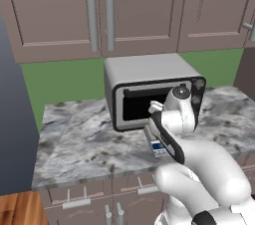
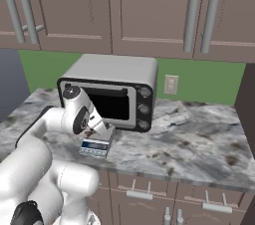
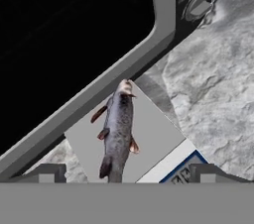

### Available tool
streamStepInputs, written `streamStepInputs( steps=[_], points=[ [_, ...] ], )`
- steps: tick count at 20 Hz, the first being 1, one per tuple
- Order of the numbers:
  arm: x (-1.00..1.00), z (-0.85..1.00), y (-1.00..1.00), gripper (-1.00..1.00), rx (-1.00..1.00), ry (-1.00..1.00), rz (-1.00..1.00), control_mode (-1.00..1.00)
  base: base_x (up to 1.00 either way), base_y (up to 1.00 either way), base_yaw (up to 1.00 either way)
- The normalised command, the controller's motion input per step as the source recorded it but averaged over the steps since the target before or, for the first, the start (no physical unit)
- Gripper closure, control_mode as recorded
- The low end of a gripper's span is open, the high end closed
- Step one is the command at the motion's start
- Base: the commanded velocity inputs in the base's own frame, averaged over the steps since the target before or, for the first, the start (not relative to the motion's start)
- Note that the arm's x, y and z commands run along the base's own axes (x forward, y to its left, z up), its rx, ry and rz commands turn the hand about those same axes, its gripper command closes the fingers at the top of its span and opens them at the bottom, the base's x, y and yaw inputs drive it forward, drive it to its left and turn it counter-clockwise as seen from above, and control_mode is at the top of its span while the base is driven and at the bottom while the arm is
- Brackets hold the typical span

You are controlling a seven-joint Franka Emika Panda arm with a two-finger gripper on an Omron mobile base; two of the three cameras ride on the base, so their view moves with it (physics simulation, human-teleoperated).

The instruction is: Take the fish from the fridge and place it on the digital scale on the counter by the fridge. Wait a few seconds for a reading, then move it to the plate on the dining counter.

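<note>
— Fish position? Small grey-olive oval fish (image 3: 118,131) lies flat on the grey rectangular digital scale (image 3: 149,136), just in front of the silver toaster oven (image 1: 144,87).

— And the gripper (image 3: 126,172)?

— Spread wide above it, holding nothing.

— Handling?

— Probably light, stiff, maybe slippery; pinch across the thick mid-body, not the tail.

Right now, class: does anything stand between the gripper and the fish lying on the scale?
Nothing visible does. In the hand view the fish lies on the digital scale, directly ahead of the open gripper, with clear space between the fingertips and it. The toaster oven stands behind.
</note>
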Motion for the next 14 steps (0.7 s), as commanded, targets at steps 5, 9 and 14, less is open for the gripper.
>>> streamStepInputs(
  steps=[5,9,14],
  points=[
    [-0.08,0.30,0.00,-1.00,0.01,0.07,0.00,-1.00,0.00,0.00,0.00],
    [0.00,0.02,0.02,-1.00,0.00,0.05,0.00,-1.00,0.00,0.00,0.00],
    [0.00,0.00,0.04,-1.00,0.00,0.00,0.00,-1.00,0.00,0.00,0.00]
  ],
)
